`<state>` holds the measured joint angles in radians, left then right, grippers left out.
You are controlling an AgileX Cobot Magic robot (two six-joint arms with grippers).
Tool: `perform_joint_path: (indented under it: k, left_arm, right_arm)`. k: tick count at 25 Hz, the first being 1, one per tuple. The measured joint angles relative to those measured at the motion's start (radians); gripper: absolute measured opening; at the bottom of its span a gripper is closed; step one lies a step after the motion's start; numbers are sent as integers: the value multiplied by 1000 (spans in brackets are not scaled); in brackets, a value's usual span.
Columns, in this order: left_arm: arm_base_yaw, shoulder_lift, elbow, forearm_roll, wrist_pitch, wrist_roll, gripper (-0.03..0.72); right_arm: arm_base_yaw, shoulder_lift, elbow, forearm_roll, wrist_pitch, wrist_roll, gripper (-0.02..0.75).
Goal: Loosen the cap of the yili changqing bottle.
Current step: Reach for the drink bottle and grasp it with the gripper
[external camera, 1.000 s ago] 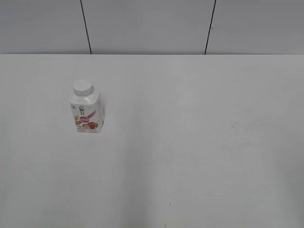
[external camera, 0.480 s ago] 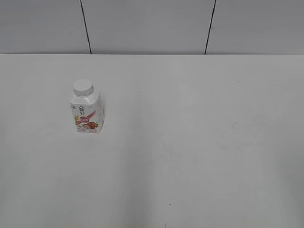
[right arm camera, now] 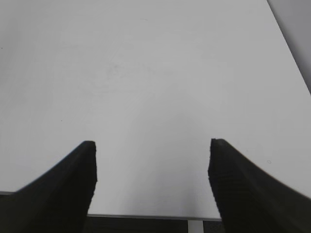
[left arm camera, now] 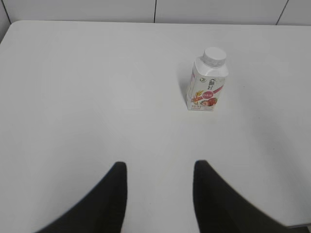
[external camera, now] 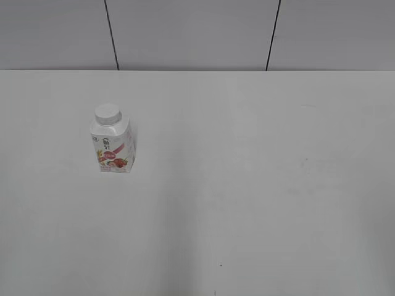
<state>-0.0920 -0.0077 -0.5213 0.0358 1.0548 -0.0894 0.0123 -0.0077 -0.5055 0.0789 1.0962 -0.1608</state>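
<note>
White bottle (external camera: 112,145), pink-red label; white cap (external camera: 107,113).

label print on the yili changqing bottle (external camera: 112,145) too small to read.

Between the earlier exterior pictures and now, no displacement is discernible; the yili changqing bottle (external camera: 112,143) possibly sits marginally differently.

The yili changqing bottle (external camera: 113,145) stands upright on the desk (external camera: 259,185), left of centre in the frame, the cap (external camera: 107,113) on top.
</note>
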Motion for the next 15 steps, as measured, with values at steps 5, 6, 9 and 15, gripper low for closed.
perform_joint_path:
  k: [5,6,9,15]
  left_arm:
    - [0,0,-31,20,-31,0,292]
    - [0,1,-48,33,-43,0,292]
    - [0,38,-96,79,-90,0,292]
    - [0,178,-152,118,-218,0,292]
  right_arm:
    - [0,0,0,0,0,0,565]
    - [0,0,0,0,0,0,565]
    - [0,0,0,0,0,0,565]
    - [0,0,0,0,0,0,565]
